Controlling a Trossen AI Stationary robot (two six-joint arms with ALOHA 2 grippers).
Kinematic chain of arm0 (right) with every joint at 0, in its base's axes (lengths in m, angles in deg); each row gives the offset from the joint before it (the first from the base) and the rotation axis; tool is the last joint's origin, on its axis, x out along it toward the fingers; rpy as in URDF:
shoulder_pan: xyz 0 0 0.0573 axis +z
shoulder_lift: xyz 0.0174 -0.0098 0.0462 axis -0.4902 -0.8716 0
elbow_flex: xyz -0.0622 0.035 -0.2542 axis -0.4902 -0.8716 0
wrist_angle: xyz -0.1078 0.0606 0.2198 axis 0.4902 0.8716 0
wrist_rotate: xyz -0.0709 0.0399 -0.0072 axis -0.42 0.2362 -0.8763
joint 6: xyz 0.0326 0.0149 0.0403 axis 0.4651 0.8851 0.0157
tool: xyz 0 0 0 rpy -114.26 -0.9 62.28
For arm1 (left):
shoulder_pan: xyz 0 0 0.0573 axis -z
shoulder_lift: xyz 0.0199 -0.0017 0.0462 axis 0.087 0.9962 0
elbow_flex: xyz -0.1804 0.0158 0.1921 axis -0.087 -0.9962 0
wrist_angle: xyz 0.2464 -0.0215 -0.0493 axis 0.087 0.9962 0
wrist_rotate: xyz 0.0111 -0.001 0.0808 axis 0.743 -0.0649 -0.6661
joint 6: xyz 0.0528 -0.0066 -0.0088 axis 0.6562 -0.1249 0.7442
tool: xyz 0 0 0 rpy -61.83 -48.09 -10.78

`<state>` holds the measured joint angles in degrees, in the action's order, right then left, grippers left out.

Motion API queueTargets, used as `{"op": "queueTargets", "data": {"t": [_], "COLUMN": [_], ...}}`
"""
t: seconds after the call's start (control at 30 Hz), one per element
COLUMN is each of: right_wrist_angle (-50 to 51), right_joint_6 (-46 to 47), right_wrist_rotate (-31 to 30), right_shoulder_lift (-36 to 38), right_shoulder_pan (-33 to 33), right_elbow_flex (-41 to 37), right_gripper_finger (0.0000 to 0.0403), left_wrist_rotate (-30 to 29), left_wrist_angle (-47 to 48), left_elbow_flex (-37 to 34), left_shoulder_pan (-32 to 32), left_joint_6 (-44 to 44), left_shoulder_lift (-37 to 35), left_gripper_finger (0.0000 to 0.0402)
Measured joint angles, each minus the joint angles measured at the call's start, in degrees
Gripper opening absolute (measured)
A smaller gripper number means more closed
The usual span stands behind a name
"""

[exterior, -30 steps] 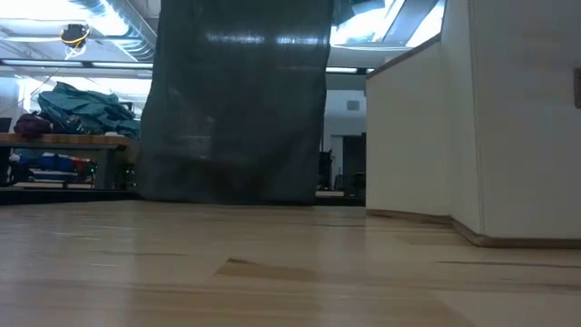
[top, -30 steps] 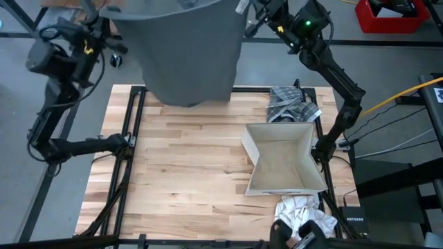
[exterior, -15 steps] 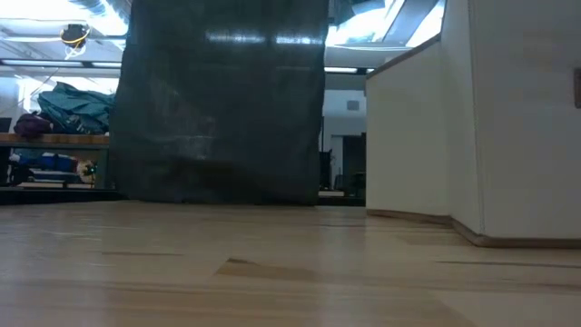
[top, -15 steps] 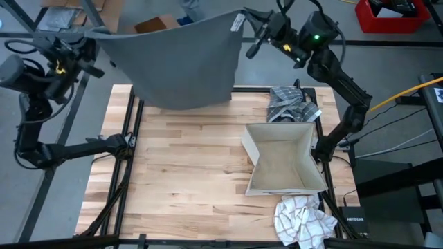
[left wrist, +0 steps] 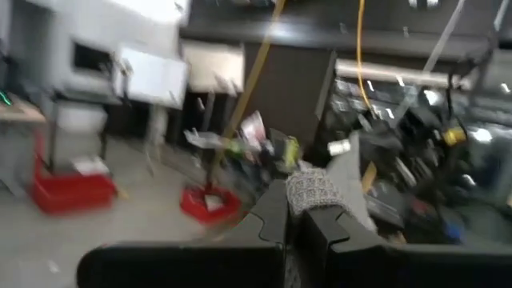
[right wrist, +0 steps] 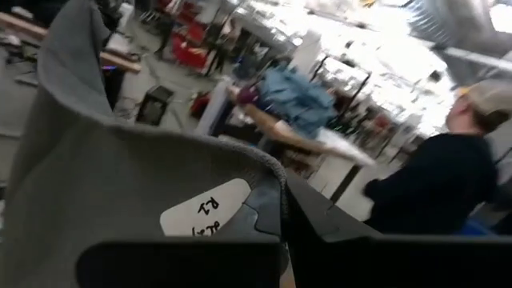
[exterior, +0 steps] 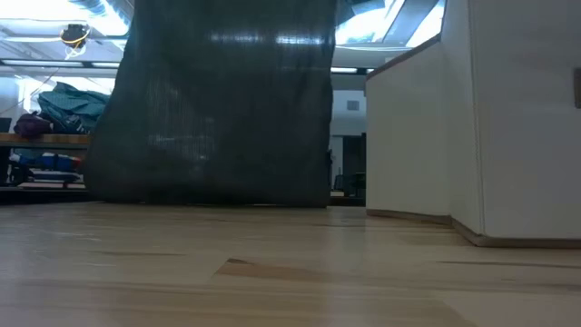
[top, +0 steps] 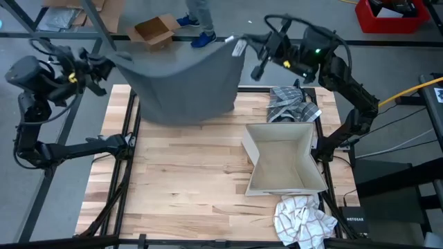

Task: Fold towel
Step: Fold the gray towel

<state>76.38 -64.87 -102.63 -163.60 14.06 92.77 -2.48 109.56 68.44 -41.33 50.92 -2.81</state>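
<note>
A grey towel (top: 185, 83) hangs spread between my two grippers over the table's far part. In the low view it is a dark sheet (exterior: 218, 100) whose lower edge reaches down to about table height. My left gripper (top: 102, 67) is shut on its upper left corner, and my right gripper (top: 249, 52) on the upper right corner, by a white label (right wrist: 204, 214). The upper edge sags between them. My left gripper (left wrist: 298, 216) pinches the towel's upper left corner (left wrist: 312, 190) between its two fingers; a small tuft of grey cloth stands out past the fingertips. The towel hangs below it. My right gripper (right wrist: 282, 210) pinches the towel's upper right corner edge (right wrist: 268, 166), right beside the white label. The cloth hangs down from the hold toward the other arm.
An open white box (top: 284, 159) stands on the table's right half. A checked cloth (top: 291, 104) lies behind it at the far right, and a white crumpled cloth (top: 301, 216) at the near right. A person (right wrist: 432, 184) stands beyond the table. The table's left and middle are bare wood.
Both grippers have come down from high above the table. The left one has moved toward the near side, and the towel hangs lower and spread wider. Its upper edge, straight before, now sags between the two held corners.
</note>
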Motion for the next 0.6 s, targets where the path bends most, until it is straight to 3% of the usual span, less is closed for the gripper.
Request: {"op": "queueTargets", "data": {"t": [0.3, 0.47, 0.6], "right_wrist_angle": [5.57, 8.41, 8.82], "right_joint_6": [5.74, 7.29, 7.35], "right_wrist_rotate": [-0.03, -0.04, -0.04], "right_shoulder_lift": [0.28, 0.63, 1.09], "right_shoulder_pan": [4.9, 8.15, 11.34], "right_elbow_flex": [0.0, 0.0, 0.0], "right_gripper_finger": [0.0005, 0.0005, 0.0005], "left_wrist_rotate": [11.79, 22.23, 26.06], "left_wrist_angle": [6.99, 7.64, 8.31], "left_elbow_flex": [-0.02, -0.02, -0.02], "left_shoulder_pan": [0.0, 0.0, 0.0], "left_joint_6": [-8.2, -7.67, -6.92], "left_shoulder_lift": [0.0, -0.19, -0.42], "left_gripper_finger": [0.0, 0.0, 0.0]}}
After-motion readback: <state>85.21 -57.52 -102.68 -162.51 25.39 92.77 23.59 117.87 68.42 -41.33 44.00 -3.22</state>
